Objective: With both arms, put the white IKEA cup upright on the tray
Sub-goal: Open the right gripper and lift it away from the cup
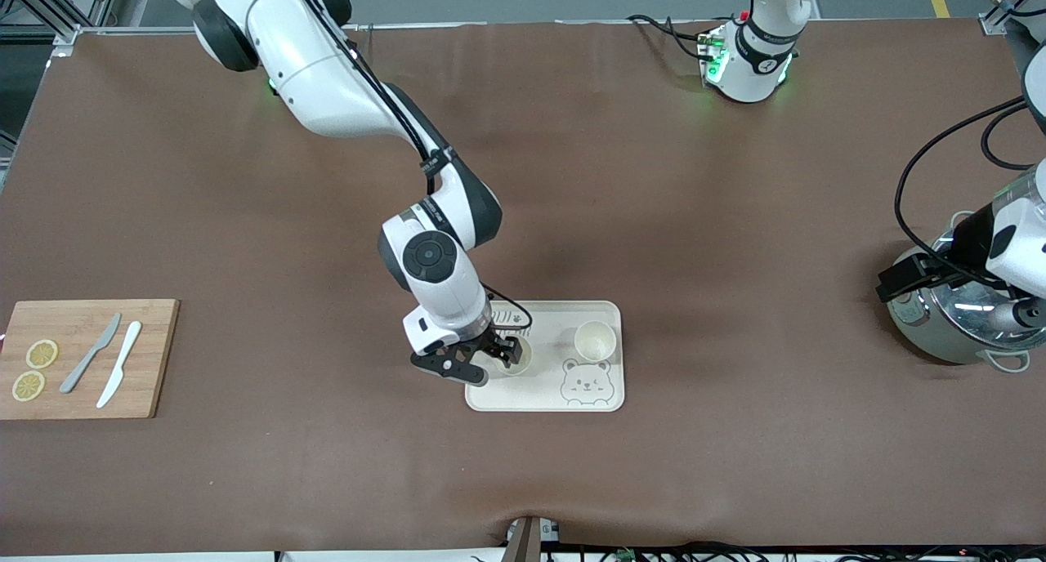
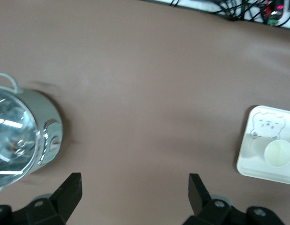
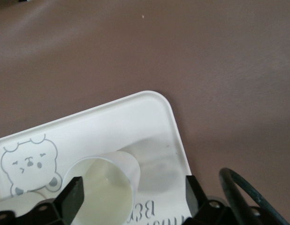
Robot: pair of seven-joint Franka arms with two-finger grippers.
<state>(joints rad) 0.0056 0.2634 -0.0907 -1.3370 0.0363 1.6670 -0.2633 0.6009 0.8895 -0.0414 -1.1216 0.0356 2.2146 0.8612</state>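
Observation:
The cream-white tray [image 1: 543, 394] with bear drawing lies on the brown table. Two white cups stand upright on it. One cup [image 1: 594, 340] is toward the left arm's end of the tray. The other cup [image 1: 518, 358] is toward the right arm's end. My right gripper [image 1: 490, 359] is low over that second cup. In the right wrist view the gripper [image 3: 133, 185] is open, and the cup [image 3: 105, 187] stands between its spread fingers, close to one finger [image 3: 72, 197]. My left gripper [image 1: 897, 282] hangs open and empty beside the pot, as the left wrist view [image 2: 135, 180] shows.
A pale grey-green pot with a glass lid [image 1: 956, 321] stands at the left arm's end of the table. A wooden cutting board [image 1: 147, 358] with two lemon slices and two knives lies at the right arm's end. Black cables trail from the left arm.

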